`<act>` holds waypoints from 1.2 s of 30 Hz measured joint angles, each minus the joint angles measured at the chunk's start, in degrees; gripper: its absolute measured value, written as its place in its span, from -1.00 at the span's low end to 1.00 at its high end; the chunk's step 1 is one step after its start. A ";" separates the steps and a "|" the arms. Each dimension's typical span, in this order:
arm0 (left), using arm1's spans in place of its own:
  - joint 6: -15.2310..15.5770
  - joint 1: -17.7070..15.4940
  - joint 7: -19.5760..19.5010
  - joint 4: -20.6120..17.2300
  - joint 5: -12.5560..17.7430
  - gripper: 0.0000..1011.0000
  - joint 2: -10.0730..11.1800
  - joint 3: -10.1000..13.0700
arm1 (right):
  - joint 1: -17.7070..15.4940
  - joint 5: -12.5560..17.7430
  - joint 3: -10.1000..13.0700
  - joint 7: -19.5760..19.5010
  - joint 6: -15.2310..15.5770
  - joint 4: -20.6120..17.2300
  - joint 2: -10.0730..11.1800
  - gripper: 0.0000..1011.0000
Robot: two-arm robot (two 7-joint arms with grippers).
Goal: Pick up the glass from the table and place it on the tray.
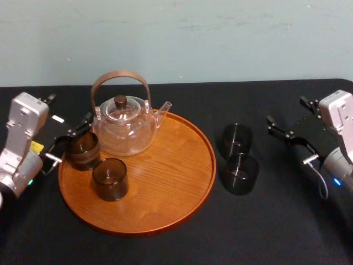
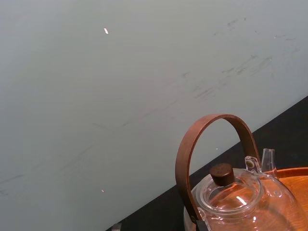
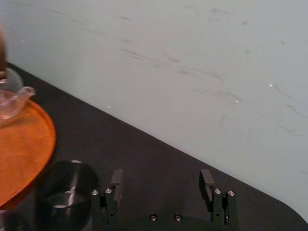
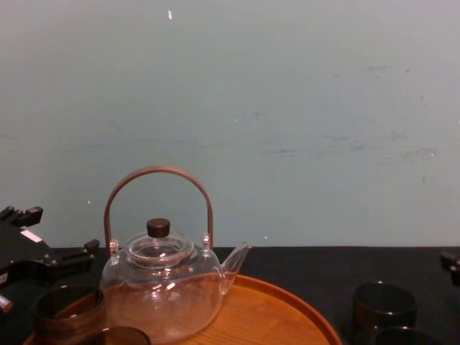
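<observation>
My left gripper (image 1: 71, 141) reaches in level to the smoky dark glass cup (image 1: 83, 150) on the round orange-brown wooden tray (image 1: 165, 182), jaws open, while my right gripper (image 3: 161, 174) hangs at the right, jaws spread.

Head looks down, chest level; both share tray (image 1: 171, 182).

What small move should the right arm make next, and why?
Probably ease the right end effector, open and empty, toward the farther glass to straddle it: that and the nearer glass stand on the table, off the tray. The left end effector hangs open by the tray's left edge.
</observation>
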 joint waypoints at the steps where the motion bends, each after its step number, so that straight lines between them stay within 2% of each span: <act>1: 0.00 0.00 0.00 0.00 0.00 0.98 0.00 0.00 | -0.41 0.00 0.09 0.20 0.08 -0.52 0.24 0.98; 8: 0.00 0.00 0.00 0.00 0.00 0.98 0.00 0.00 | -6.98 1.49 1.95 2.83 0.30 -8.27 3.85 0.98; 16: 0.00 0.00 0.00 0.00 0.00 0.98 0.00 0.00 | -14.10 4.16 4.74 4.79 0.07 -14.95 6.90 0.98; 21: 0.00 0.00 0.00 0.00 0.00 0.98 0.00 0.00 | -17.47 5.35 5.57 6.59 0.03 -17.73 8.12 0.98; 27: 0.00 0.00 0.00 0.00 0.00 0.98 0.00 0.00 | -18.73 6.50 5.77 8.96 0.96 -18.50 8.09 0.98; 36: 0.00 0.00 0.00 0.00 0.00 0.98 0.00 0.00 | -18.71 7.43 5.77 12.30 2.24 -18.18 7.27 0.98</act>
